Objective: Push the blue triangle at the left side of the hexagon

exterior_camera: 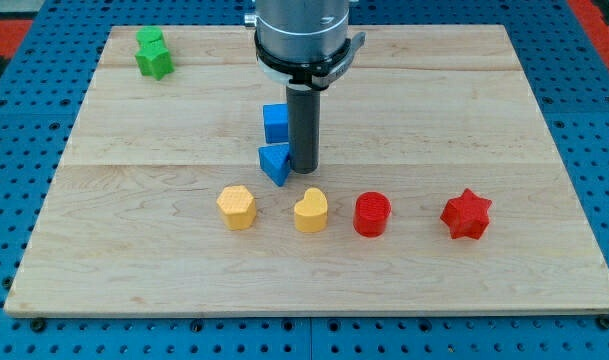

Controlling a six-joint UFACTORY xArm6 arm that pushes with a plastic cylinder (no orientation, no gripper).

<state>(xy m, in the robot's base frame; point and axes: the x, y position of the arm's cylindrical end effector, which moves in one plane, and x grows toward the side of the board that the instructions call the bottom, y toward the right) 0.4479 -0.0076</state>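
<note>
The blue triangle lies near the board's middle. My tip stands right against its right side, touching or nearly so. The yellow hexagon sits below and to the left of the triangle, a short gap apart. A blue cube stands just above the triangle, partly hidden by the rod.
A yellow heart-shaped block, a red cylinder and a red star stand in a row to the right of the hexagon. Two green blocks sit at the top left corner of the wooden board.
</note>
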